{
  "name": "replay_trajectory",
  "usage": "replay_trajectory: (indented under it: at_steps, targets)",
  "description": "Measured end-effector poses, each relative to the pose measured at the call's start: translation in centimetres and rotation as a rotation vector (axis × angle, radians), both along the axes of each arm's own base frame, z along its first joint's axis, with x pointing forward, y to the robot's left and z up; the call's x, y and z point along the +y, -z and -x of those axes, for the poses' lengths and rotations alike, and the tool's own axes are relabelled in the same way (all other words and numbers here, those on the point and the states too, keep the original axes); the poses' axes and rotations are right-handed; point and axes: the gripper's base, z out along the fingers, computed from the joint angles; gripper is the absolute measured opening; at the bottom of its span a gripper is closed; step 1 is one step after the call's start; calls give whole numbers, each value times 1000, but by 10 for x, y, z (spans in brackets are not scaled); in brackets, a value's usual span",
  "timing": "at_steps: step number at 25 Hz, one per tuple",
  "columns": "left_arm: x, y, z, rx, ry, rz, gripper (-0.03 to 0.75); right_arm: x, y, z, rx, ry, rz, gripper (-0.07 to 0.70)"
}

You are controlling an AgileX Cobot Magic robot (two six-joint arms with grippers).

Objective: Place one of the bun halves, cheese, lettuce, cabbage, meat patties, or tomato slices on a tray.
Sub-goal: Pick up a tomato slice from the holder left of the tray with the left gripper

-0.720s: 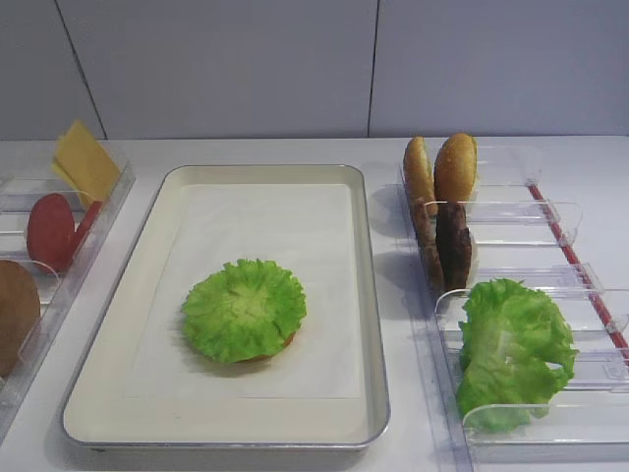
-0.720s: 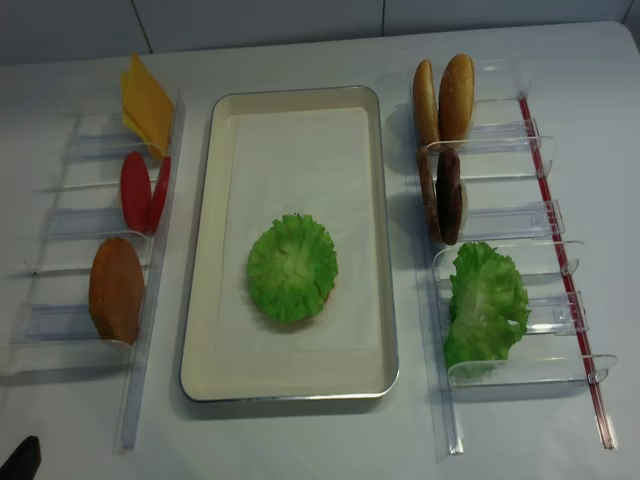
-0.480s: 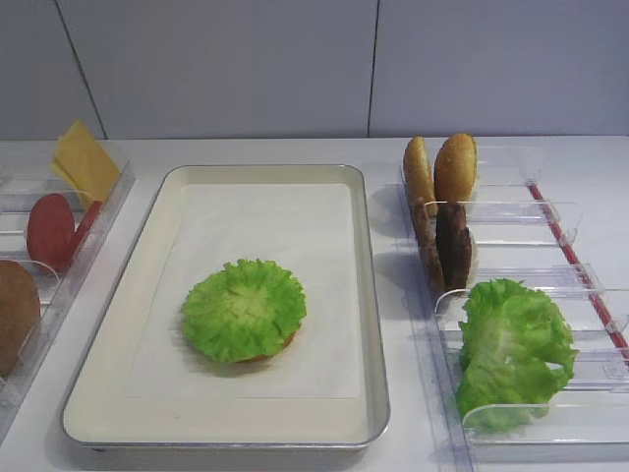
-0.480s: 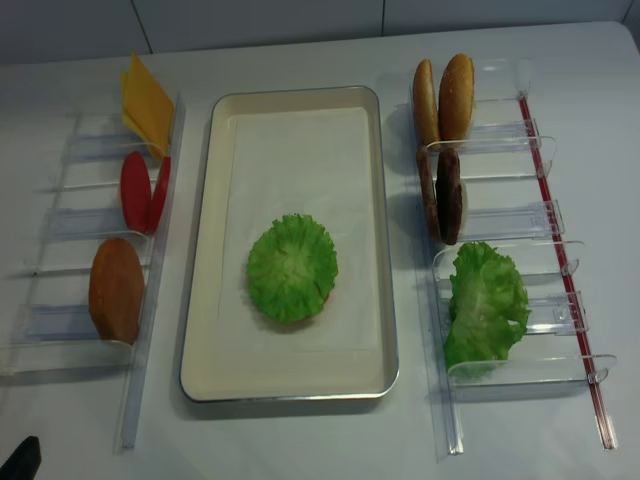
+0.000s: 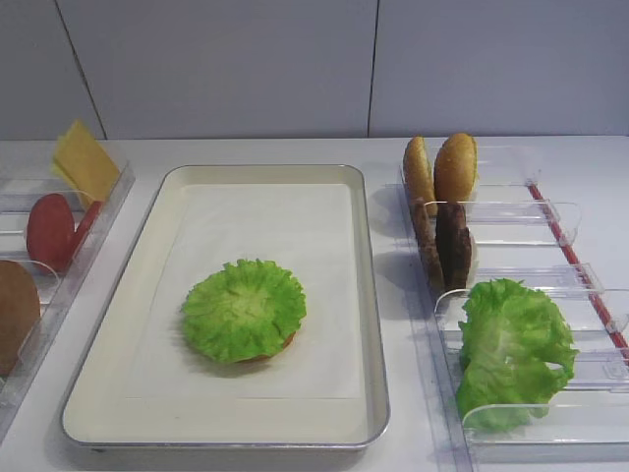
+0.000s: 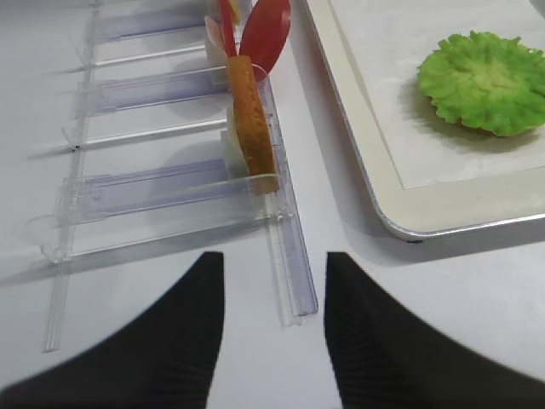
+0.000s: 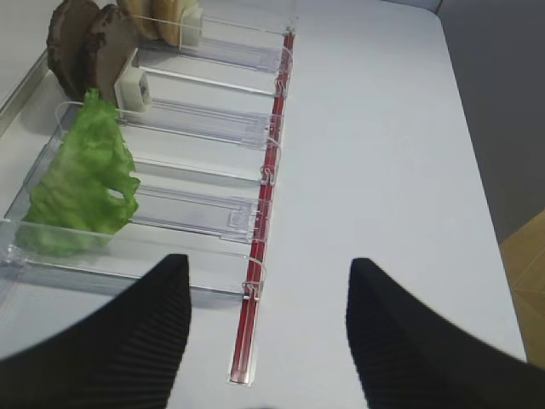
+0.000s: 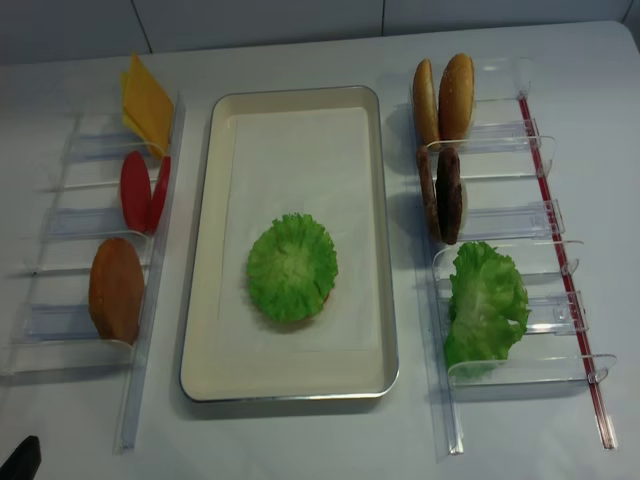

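Note:
The cream tray [image 5: 369, 295] [image 8: 200, 250] lies in the middle, with a round lettuce leaf [image 5: 244, 309] [image 8: 292, 267] [image 6: 485, 81] on top of another piece of food on its paper liner and a reddish edge showing under it. The left rack holds cheese [image 8: 146, 100], tomato slices [image 8: 142, 192] [image 6: 264, 34] and a golden-brown bun half [image 8: 116, 290] [image 6: 249, 111]. In the right rack stand bun halves [image 8: 446, 97], meat patties [image 8: 442, 196] [image 7: 89, 47] and loose lettuce [image 8: 485, 305] [image 7: 81, 183]. My left gripper [image 6: 272, 257] is open and empty, hovering near the left rack's front end. Beside the right rack, my right gripper [image 7: 266, 260] is open and empty.
Both clear plastic racks [image 8: 70, 330] [image 8: 520, 370] flank the tray. A red strip [image 7: 264, 264] runs along the right rack's outer side. The table's right edge [image 7: 481, 196] shows in the right wrist view. A dark piece of the left arm [image 8: 20, 457] shows at the bottom left corner.

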Motion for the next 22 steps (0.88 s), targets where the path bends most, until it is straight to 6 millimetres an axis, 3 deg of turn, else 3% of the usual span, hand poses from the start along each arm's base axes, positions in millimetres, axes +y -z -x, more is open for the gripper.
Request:
replay_trajectory:
  at_steps: [9, 16, 22]
  targets:
    - [-9, -1, -4, 29, 59, 72, 292, 0, 0, 0, 0, 0, 0, 405]
    - [-17, -29, -61, 152, 70, 126, 293, 0, 0, 0, 0, 0, 0, 405]
    - [-22, -56, -132, 217, 111, 54, 297, 0, 0, 0, 2, -1, -1, 405]
